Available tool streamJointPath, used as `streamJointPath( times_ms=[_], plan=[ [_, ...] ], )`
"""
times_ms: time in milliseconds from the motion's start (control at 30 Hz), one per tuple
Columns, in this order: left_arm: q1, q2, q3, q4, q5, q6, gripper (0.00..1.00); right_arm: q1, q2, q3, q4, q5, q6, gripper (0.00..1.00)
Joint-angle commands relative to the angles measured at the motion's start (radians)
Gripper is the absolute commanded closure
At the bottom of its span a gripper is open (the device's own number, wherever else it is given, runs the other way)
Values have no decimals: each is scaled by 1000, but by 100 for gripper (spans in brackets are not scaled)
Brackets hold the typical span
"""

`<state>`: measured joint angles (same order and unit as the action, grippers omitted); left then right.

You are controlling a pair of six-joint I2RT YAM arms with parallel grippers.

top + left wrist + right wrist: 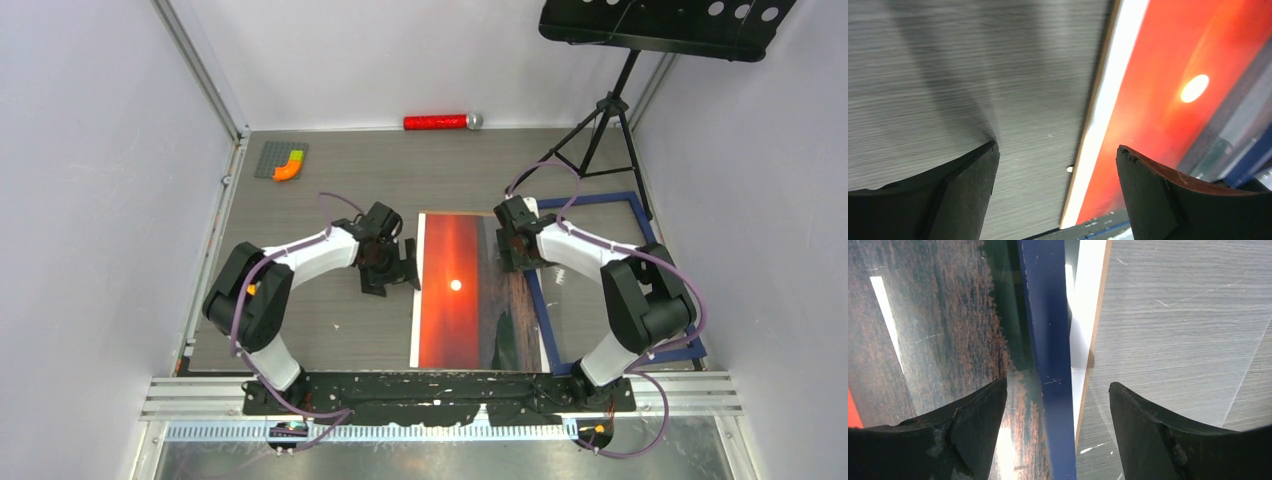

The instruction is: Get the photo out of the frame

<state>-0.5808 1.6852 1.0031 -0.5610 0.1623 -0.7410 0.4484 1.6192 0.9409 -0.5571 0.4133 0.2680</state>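
1. At mid-counter [330,200] the photo [455,290] lies flat, long side running away from the arm bases, with its red-orange sunset and small bright sun facing up.
2. The frame [590,198] lies flat to the right of the photo, partly under the right arm. Grey counter shows inside its blue rails.
3. The photo sits almost wholly outside the frame. Only its dark right strip meets the frame's left rail.
4. In the right wrist view that rail [1048,340] appears to cross over the photo [948,315] near its edge. The dark band is on one side of the rail, and a white border with a thin brown edge is on the other.
5. The left tool [392,280] hovers just left of the photo. Its fingers [963,190] are spread wide with nothing between them. Bare counter and the photo's white left border [1108,100] lie below the gap.
6. The right tool [518,258] is at the photo's far right part. It is also spread, and its fingers [968,430] straddle the blue rail with a gap on each side, gripping nothing.
7. Along the far edge of the counter lies a red cylinder [440,122] with a silver end.
8. At far left sits a grey plate [272,158] carrying an orange-and-green piece [290,164].
9. A black music stand [665,25] rises at far right, its tripod just behind the frame.
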Motion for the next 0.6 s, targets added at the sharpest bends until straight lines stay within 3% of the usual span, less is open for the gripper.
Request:
streamJointPath(
  times_ms=[0,133,200,333,567],
  plan=[
    [-46,43,-48,156,173,-29,9,4,-14,-36,19,-105,3,20],
    [-54,41,-89,305,259,-121,10,3,-8,-41,21,-141,-12,20],
    [-69,12,-97,297,168,-145,10,4,-6,-42,20,-149,-21,20],
    [-96,-25,-50,131,-36,-156,10,3,-35,-32,44,-149,-41,20],
    [-97,-136,-85,49,-135,-162,7,5,-129,107,220,-337,-60,19]
  ],
)
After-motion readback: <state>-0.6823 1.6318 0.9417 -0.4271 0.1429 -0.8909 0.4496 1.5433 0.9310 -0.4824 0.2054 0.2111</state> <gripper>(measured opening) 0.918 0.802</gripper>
